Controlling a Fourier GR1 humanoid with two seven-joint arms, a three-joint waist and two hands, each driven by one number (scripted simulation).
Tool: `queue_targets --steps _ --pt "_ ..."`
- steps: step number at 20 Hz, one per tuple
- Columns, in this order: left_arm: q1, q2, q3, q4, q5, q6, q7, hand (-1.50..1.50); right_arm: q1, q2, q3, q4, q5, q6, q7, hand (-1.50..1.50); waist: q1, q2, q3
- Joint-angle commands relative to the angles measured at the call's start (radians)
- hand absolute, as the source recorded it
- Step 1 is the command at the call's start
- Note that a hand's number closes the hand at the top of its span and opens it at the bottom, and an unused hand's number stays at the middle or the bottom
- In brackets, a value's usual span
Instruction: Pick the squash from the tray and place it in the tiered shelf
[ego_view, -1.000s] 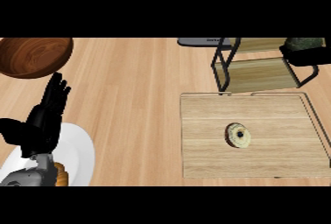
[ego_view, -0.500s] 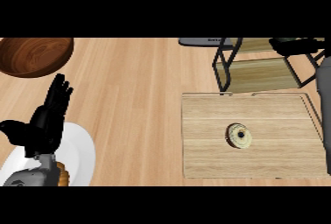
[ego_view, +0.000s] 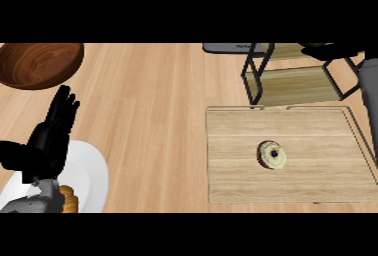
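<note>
A wooden tray (ego_view: 236, 175) lies at the right of the counter. On it rests a round beige item (ego_view: 273, 154) with a dark centre; I see no other squash-like thing. Behind the tray stands the black-framed tiered shelf (ego_view: 295, 85) with wooden tiers. My right hand (ego_view: 336, 50) is at the top right, over the shelf's upper tier, and its grey forearm runs down the right edge. Whatever it may hold is hidden. My left hand (ego_view: 52, 135) rests open at the left, fingers up.
A brown wooden bowl (ego_view: 37, 62) sits at the top left. A white plate (ego_view: 88, 172) lies under my left hand, with an orange item (ego_view: 69, 199) at its lower edge. A grey object (ego_view: 225, 47) shows behind the shelf.
My right forearm has come into view along the right edge, and the hand has shifted over the shelf's top. The round item and my left hand have stayed put.
</note>
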Motion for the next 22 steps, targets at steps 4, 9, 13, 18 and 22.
queue_targets --steps 4,9,13,18,22 --pt "-0.005 -0.044 -0.029 0.045 -0.042 0.033 -0.036 0.00 -0.032 0.002 -0.048 0.030 -0.110 -0.015 -0.124 -1.50 0.000 0.005 0.001" --pt "-0.049 0.013 0.028 0.013 0.001 0.002 0.053 0.00 -0.048 -0.091 -0.102 -0.048 -0.187 0.032 -0.008 -1.50 -0.010 0.001 0.000" --pt "0.042 -0.014 0.015 -0.025 -0.008 0.009 -0.013 0.00 0.042 -0.127 -0.151 -0.132 -0.228 0.001 0.047 -1.50 -0.020 -0.004 0.000" --pt "0.026 0.001 0.024 -0.009 0.003 -0.014 -0.001 0.00 0.027 -0.302 -0.221 -0.109 -0.292 0.100 0.168 -1.50 -0.014 -0.001 0.000" --pt "-0.027 0.014 0.072 0.123 0.031 -0.034 -0.071 0.00 0.189 -0.361 -0.270 -0.175 -0.375 0.231 0.145 -1.50 -0.030 -0.002 0.000"
